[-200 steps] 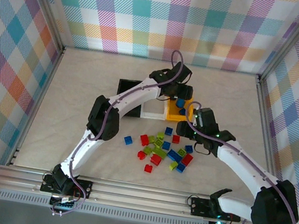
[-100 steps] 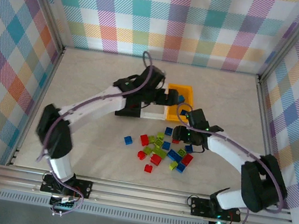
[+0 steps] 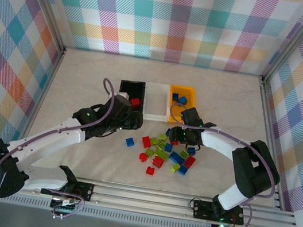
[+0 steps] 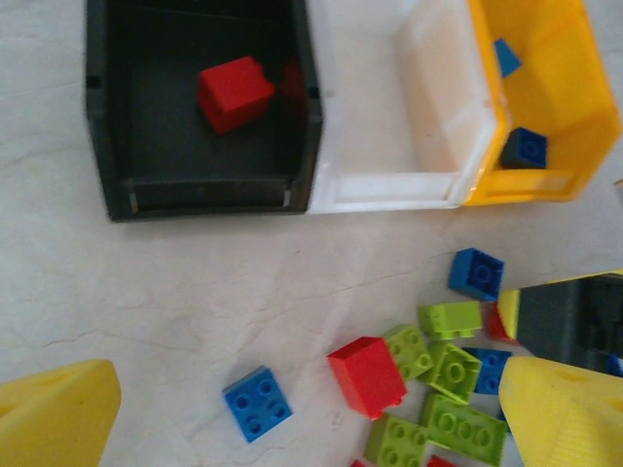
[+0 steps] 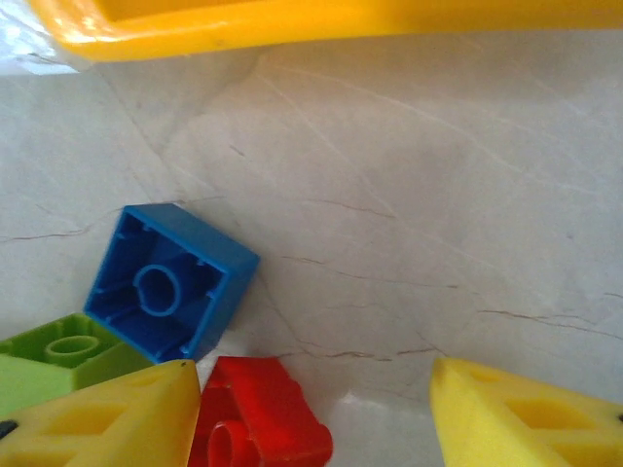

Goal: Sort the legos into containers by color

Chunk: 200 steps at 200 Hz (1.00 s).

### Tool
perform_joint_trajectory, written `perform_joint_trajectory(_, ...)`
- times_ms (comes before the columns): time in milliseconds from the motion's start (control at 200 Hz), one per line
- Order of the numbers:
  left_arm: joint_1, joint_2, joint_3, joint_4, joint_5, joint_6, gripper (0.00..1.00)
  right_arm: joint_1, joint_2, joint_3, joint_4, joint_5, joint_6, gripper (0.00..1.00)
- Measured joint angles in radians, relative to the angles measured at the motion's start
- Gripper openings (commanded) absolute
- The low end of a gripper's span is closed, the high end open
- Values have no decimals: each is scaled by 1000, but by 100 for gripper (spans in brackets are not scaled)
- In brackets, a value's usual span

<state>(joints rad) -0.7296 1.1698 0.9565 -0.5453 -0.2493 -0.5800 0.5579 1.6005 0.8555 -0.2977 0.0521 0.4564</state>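
The black bin (image 4: 204, 185) holds one red brick (image 4: 234, 92). Beside it the white bin (image 4: 389, 185) looks empty, and the orange bin (image 4: 545, 88) holds blue bricks (image 4: 526, 148). The loose legos (image 3: 164, 150) lie in a heap in front of the bins. My left gripper (image 4: 310, 389) hovers open above a lone blue brick (image 4: 257, 403) and a red brick (image 4: 368, 376). My right gripper (image 5: 313, 375) is open and low at the heap's far edge. A red brick (image 5: 258, 423) lies just inside its left finger (image 5: 107, 418), and an upturned blue brick (image 5: 170, 282) lies beyond.
In the top view the bins (image 3: 157, 100) stand in a row at mid-table, with the heap just in front of them. Only my right gripper is at the heap, my left gripper (image 3: 134, 121) a short way from my right gripper (image 3: 175, 134). Checked walls enclose the table.
My left arm has drawn back from over the bins toward the near left, and a red brick now lies in the black bin. My right gripper has dropped to the heap's far edge.
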Motion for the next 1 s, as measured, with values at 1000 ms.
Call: perform_joint_trajectory(1000,2,-5,-51,-59,-95,-23,100,71,-20,43,-89,42,14,35)
